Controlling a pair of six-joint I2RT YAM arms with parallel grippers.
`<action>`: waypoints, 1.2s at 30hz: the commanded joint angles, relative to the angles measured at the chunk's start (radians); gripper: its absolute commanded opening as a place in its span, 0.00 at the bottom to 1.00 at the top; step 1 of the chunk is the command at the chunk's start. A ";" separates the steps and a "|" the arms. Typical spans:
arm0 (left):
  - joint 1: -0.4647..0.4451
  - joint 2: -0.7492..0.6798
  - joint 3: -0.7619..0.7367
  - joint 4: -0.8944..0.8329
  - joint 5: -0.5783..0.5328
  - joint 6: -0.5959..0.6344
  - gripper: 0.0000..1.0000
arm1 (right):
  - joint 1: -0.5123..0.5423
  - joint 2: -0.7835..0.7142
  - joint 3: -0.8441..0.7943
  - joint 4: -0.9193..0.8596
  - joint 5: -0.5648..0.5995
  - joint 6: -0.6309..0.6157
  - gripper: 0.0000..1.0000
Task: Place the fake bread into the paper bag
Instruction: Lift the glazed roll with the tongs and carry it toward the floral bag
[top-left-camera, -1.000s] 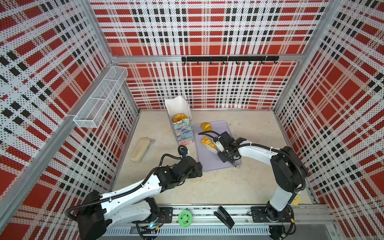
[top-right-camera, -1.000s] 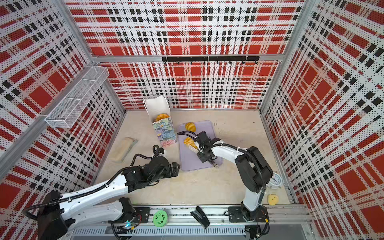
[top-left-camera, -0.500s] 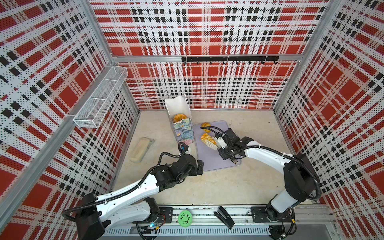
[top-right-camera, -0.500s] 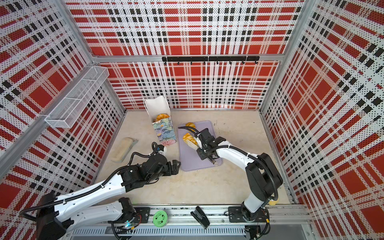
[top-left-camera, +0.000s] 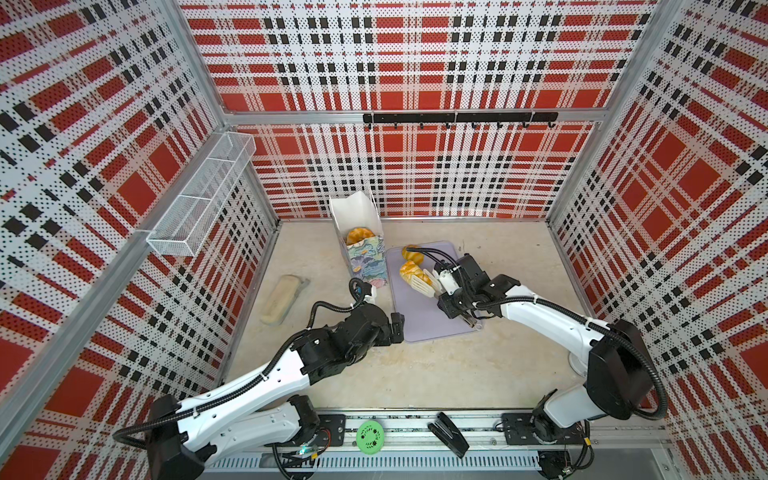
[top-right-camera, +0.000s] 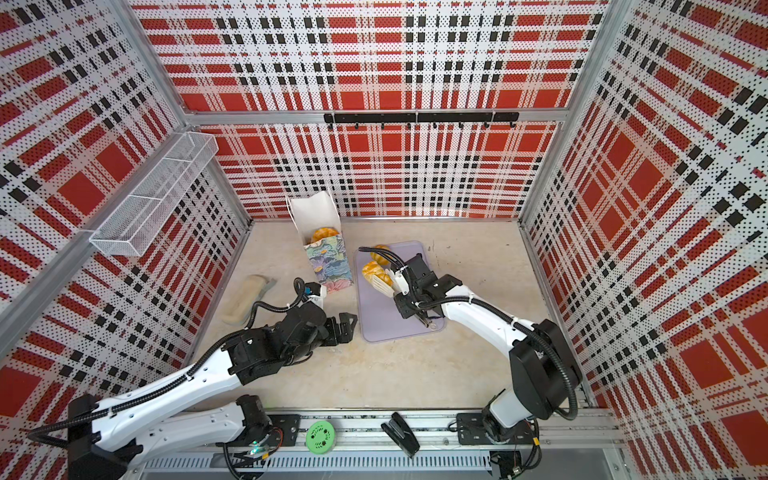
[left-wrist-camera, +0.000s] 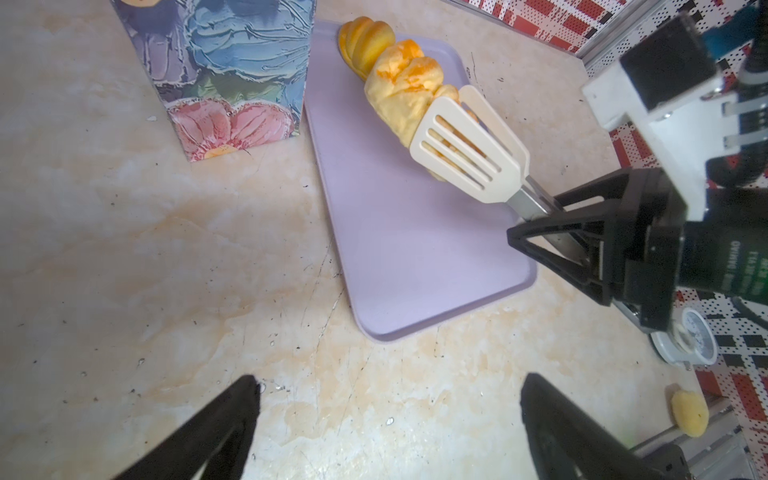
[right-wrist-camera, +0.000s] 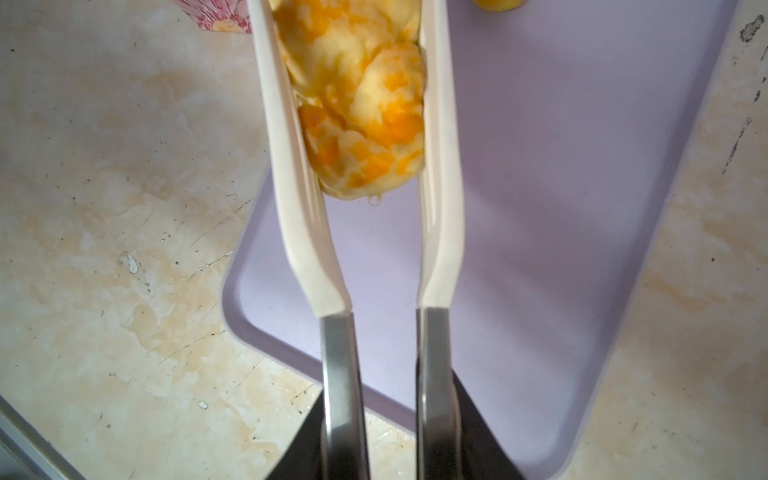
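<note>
**Bimanual cell, both top views and both wrist views.** Three pieces of fake bread (top-right-camera: 371, 271) are visible. One golden pastry (top-left-camera: 358, 235) lies inside the single paper bag (top-left-camera: 368, 259). One ridged croissant (left-wrist-camera: 365, 39) rests at the far end of the single lilac tray (top-left-camera: 419, 324). One braided roll (left-wrist-camera: 399, 95) is clamped between the two white slotted heads of one pair of tongs (left-wrist-camera: 469, 153), over the tray's far half. Whether the roll is clear of the tray surface cannot be told. The bag stands upright with its mouth open, just beside the tray's far left corner. The right gripper (left-wrist-camera: 536, 218) is clenched on the tongs' two steel arms, which the right wrist view also shows. The left gripper (left-wrist-camera: 390, 409) is spread wide and holds nothing. It hovers above the bare table (top-left-camera: 415, 374) near the tray's near left corner. One pale beige oblong block (top-left-camera: 280, 299) lies left of the bag, well apart from it. One small yellow lump (left-wrist-camera: 690, 413) lies at the table's edge. One green disc (top-left-camera: 369, 434) and one black stapler-like object (top-left-camera: 449, 434) sit on the front rail. One wire basket (top-left-camera: 199, 199) hangs on the left wall.
</note>
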 joint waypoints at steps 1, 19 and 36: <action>-0.008 -0.022 0.042 -0.032 -0.050 0.013 1.00 | -0.004 -0.051 0.005 0.060 -0.037 0.018 0.37; -0.008 -0.061 0.128 -0.087 -0.106 0.068 0.99 | 0.045 -0.108 0.063 0.055 -0.061 0.048 0.37; 0.002 -0.080 0.206 -0.151 -0.139 0.109 0.99 | 0.070 -0.145 0.138 0.040 -0.056 0.052 0.37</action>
